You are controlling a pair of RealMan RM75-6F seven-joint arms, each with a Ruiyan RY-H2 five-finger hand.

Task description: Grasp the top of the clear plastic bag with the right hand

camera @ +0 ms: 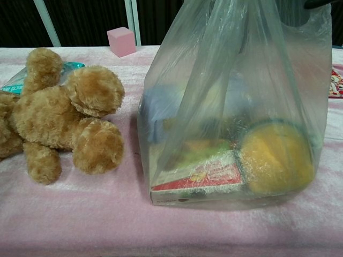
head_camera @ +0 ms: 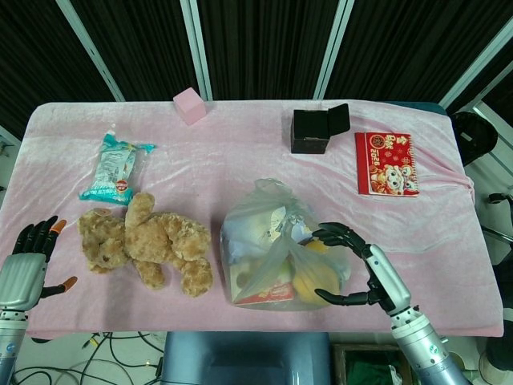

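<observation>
The clear plastic bag (head_camera: 276, 249) stands near the table's front edge, holding a yellow round thing, a red-and-white packet and pale items. Its gathered top (head_camera: 272, 192) rises at the back. In the chest view the bag (camera: 236, 118) fills the right half of the frame. My right hand (head_camera: 361, 265) is beside the bag's right flank, fingers spread and curved toward it, fingertips (head_camera: 325, 234) at the plastic, nothing held. A dark fingertip (camera: 320, 4) shows at the chest view's top right corner. My left hand (head_camera: 28, 261) hovers open at the table's front left corner.
A brown teddy bear (head_camera: 148, 245) lies left of the bag. A teal snack packet (head_camera: 116, 168), a pink cube (head_camera: 190, 105), a black box (head_camera: 317, 130) and a red booklet (head_camera: 387, 164) lie farther back on the pink tablecloth (head_camera: 240, 160).
</observation>
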